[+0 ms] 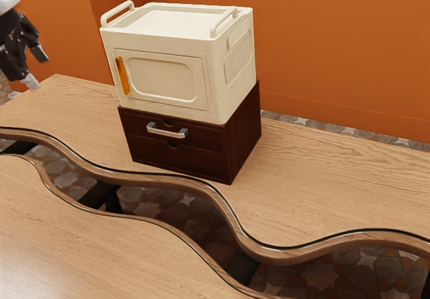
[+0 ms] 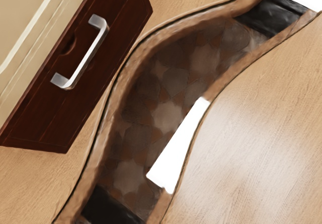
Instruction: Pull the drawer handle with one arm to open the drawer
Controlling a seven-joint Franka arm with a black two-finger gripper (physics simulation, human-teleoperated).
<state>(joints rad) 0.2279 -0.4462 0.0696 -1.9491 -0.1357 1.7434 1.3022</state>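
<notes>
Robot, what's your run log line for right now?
jaws: apart, empty | silver handle: untouched | drawer: shut | cream box: atop dark cabinet

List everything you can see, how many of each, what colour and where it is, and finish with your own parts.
Cabinet: one, dark brown, on the far table.
Drawers: two, dark brown, in the cabinet's front, both shut.
Handle: one, silver, on the upper drawer.
Box: one, cream, on the cabinet.
Pull: one, orange, on the box's door.
Rails: two, cream, atop the box.
Tables: two, light wood, wavy gap between.
Floor: one, grey-brown tiles, below.
Walls: orange, behind; full count unclear.
Arm: one, white and black, exterior view's upper left; jaws apart.
</notes>
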